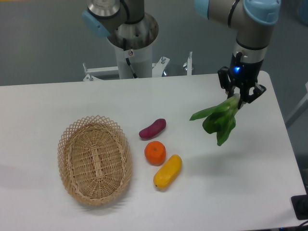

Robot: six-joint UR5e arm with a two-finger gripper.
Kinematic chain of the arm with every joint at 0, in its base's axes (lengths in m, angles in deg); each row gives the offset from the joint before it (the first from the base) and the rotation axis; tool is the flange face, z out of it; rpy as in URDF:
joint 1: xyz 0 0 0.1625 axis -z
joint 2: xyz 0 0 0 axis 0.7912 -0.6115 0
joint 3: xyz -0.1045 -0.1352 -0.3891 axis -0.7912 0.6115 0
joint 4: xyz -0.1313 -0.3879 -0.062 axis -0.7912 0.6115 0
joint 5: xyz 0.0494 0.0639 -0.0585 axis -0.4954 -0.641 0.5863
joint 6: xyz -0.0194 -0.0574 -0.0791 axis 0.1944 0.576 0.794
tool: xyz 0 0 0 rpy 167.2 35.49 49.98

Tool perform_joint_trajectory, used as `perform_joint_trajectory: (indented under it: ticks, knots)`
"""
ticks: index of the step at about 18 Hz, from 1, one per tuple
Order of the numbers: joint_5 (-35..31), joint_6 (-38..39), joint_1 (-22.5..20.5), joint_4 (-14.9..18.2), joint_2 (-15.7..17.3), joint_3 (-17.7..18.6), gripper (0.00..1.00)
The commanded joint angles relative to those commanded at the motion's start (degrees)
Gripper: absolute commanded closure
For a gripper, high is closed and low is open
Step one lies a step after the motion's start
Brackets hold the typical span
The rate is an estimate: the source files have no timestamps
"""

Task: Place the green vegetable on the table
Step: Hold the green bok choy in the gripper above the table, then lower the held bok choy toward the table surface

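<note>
The green vegetable point(219, 120) hangs with its dark green leaves drooping down and left and its pale stalk end up. My gripper point(239, 97) is shut on the stalk end and holds the vegetable above the right part of the white table point(250, 192). The leaf tips hang well clear of the tabletop.
A woven oval wicker basket point(95, 160) stands on the left of the table. A purple sweet potato point(152, 128), an orange point(155, 152) and an elongated yellow fruit point(167, 171) lie in the middle. The robot base point(132, 43) is behind the table.
</note>
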Motion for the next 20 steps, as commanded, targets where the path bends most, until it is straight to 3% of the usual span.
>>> perform_joint_trajectory:
  ticks: [13, 20]
  knots:
    - [-0.18, 0.70, 0.17, -0.96, 0.09, 2.28, 0.61]
    - [-0.44, 7.29, 2.46, -10.36, -0.88, 7.55, 0.61]
